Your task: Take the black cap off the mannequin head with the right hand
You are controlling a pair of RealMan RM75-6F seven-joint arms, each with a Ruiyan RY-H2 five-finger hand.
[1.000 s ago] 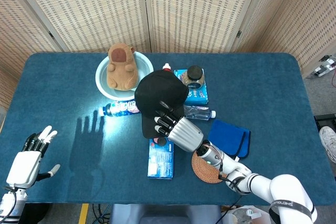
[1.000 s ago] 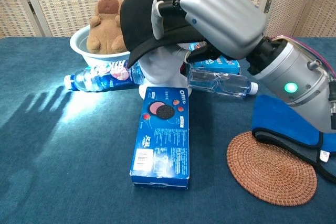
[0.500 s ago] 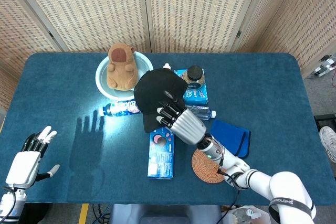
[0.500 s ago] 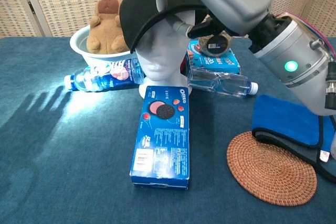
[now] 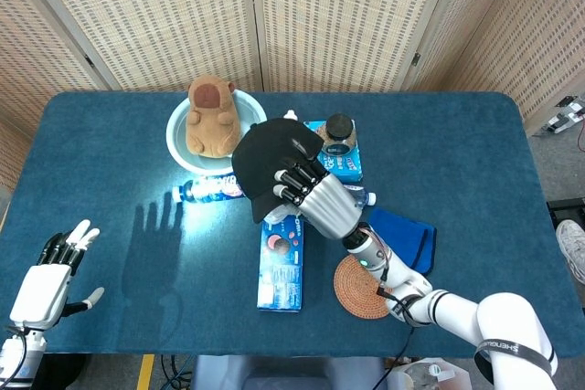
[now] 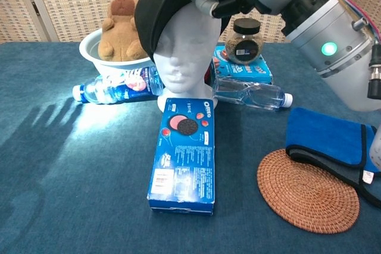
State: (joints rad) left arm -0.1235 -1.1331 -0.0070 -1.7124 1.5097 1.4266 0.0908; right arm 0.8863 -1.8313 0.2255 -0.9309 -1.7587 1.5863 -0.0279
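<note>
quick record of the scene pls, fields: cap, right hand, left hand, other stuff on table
cap: black cap lifting off the mannequin head, brim tilted up
right hand: right hand grips the cap
left hand: left hand open, at the near left table edge
other: plush toy in white bowl, Oreo box, woven coaster, blue cloth

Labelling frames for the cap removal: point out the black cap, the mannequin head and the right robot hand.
black cap (image 6: 156, 4), chest view, on the side of its crown.
mannequin head (image 6: 184, 52), chest view, on the white face.
right robot hand (image 5: 315, 198), head view, on the silver back of the hand.
</note>
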